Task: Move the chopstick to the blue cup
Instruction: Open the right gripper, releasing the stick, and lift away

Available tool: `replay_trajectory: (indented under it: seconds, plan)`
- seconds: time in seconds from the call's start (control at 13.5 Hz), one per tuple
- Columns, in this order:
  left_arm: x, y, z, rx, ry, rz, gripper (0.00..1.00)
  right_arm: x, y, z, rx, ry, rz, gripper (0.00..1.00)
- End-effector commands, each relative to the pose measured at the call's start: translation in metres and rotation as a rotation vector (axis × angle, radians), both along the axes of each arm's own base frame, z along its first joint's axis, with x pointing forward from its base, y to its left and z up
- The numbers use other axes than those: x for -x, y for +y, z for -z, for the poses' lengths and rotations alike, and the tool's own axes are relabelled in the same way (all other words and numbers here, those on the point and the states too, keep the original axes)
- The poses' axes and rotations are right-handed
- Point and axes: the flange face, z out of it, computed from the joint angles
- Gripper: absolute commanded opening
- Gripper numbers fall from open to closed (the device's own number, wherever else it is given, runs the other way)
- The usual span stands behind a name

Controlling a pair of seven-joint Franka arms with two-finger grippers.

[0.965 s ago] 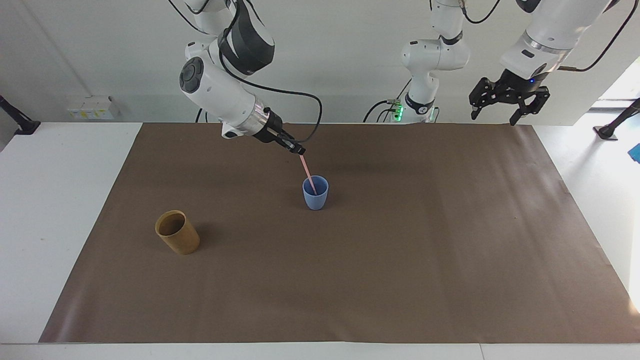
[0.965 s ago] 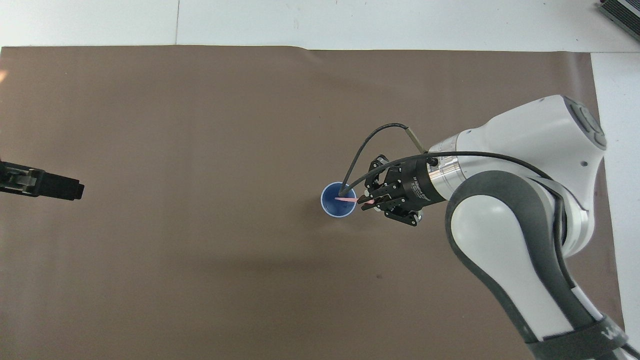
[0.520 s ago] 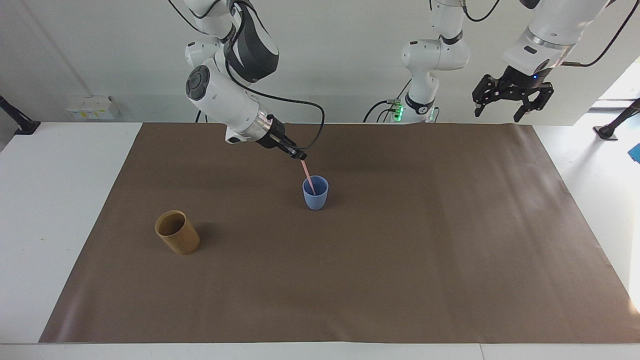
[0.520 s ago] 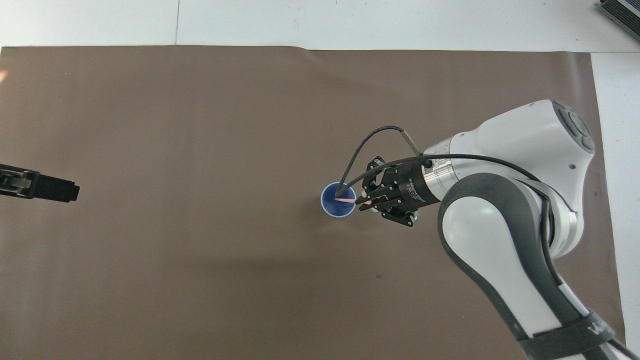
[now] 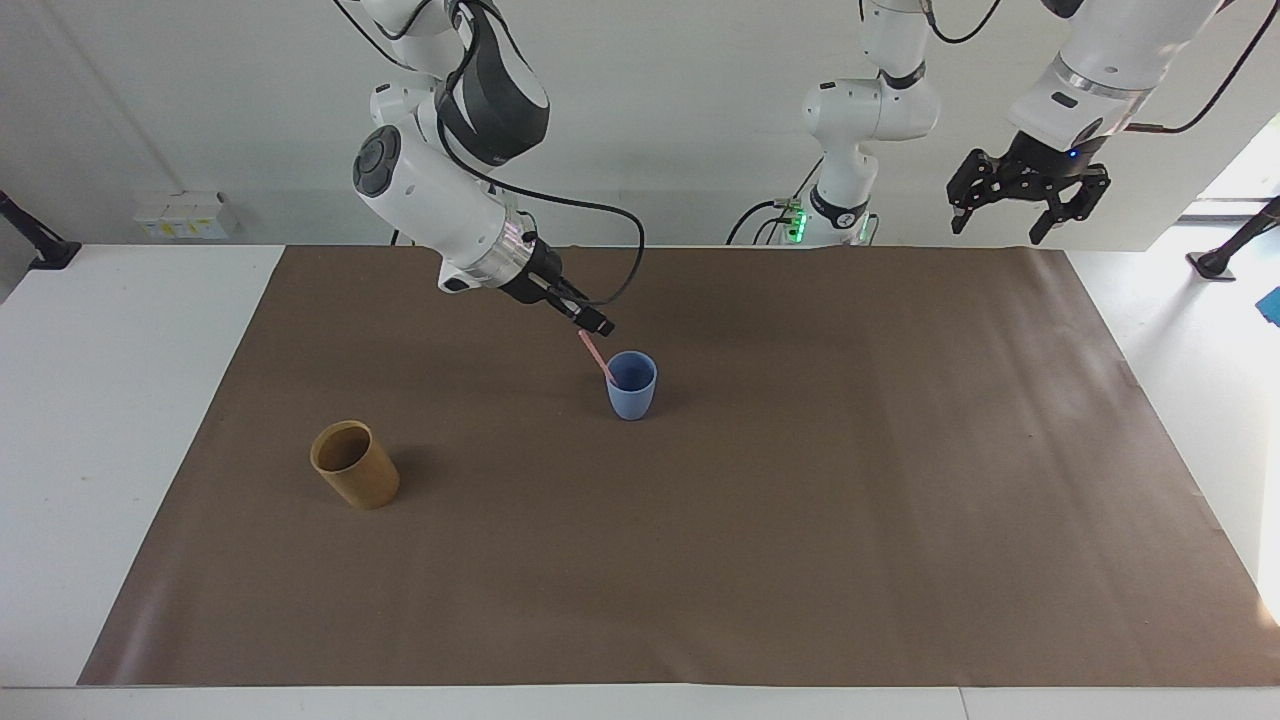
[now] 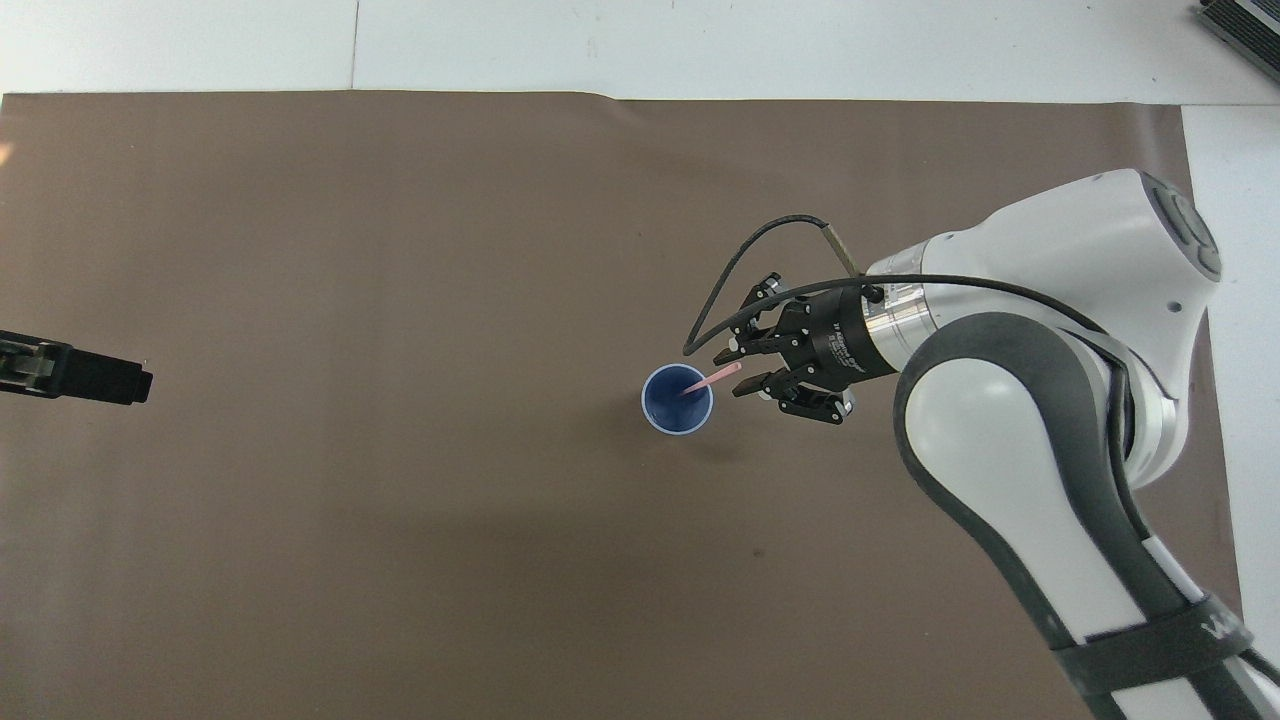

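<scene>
The chopstick (image 5: 596,355) stands in the blue cup (image 5: 631,390), lower end inside and upper part leaning over the rim on the side toward the right arm's end of the table. In the overhead view it lies slanted across the cup's mouth, with its tip poking out past the rim toward the right gripper (image 6: 738,372).

That gripper hangs just above and beside the cup. Its fingers are spread apart, one on each side of the stick's upper end, and no contact with the stick shows. The chopstick looks released and resting on the cup alone.

So the transfer itself appears done: the stick is in the right cup, which stands upright near the middle of the brown mat (image 5: 800,550). What is left, by my reading, is only for the right arm to draw clear without knocking the leaning stick.

The tan cup (image 5: 355,465) stands empty, well apart, farther from the robots. The left gripper (image 5: 1030,195) waits with fingers spread, raised above the mat's edge at the left arm's end.
</scene>
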Motion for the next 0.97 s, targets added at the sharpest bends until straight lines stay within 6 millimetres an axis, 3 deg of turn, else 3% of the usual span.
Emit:
replay_trajectory:
  seconds: [0.0, 0.3, 0.59, 0.89]
  plan:
    - [0.005, 0.005, -0.002, -0.019, 0.006, 0.000, 1.00, -0.008, -0.005, -0.003, 0.025, -0.041, -0.019, 1.00]
    - [0.005, 0.004, -0.002, -0.019, 0.006, 0.002, 1.00, -0.016, -0.035, -0.013, 0.286, -0.206, -0.206, 1.00]
    - [0.005, 0.004, -0.002, -0.019, 0.006, 0.002, 1.00, -0.022, -0.115, -0.042, 0.465, -0.367, -0.453, 1.00]
    - [0.005, 0.004, -0.002, -0.019, 0.006, 0.002, 1.00, -0.007, -0.176, -0.088, 0.597, -0.432, -0.613, 1.00]
